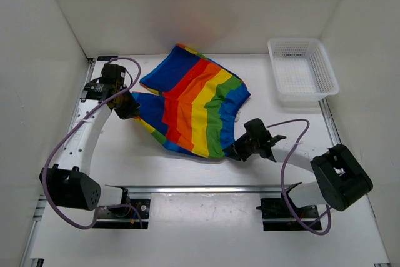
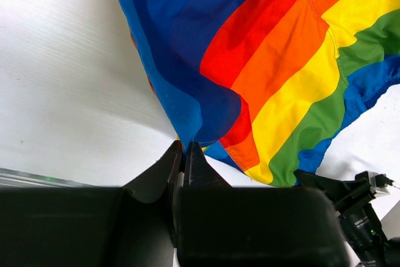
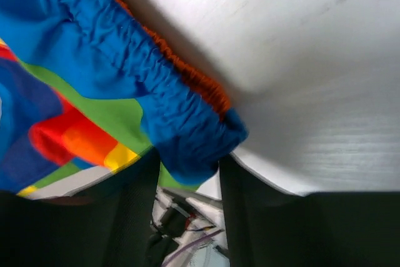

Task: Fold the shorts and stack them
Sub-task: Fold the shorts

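The rainbow-striped shorts (image 1: 195, 101) lie spread across the middle of the table, partly doubled over. My left gripper (image 1: 129, 108) is at their left edge. In the left wrist view its jaws (image 2: 185, 148) are pressed together on a blue fold of the shorts (image 2: 262, 60). My right gripper (image 1: 235, 151) is at their lower right corner. In the right wrist view the bunched blue waistband (image 3: 187, 136) fills the gap between its fingers (image 3: 187, 173), which are closing on it. The drawstring is not visible.
A white mesh plastic basket (image 1: 302, 70) stands at the back right, apart from the shorts. White walls enclose the table on three sides. The right arm's gripper shows at the lower right of the left wrist view (image 2: 350, 201).
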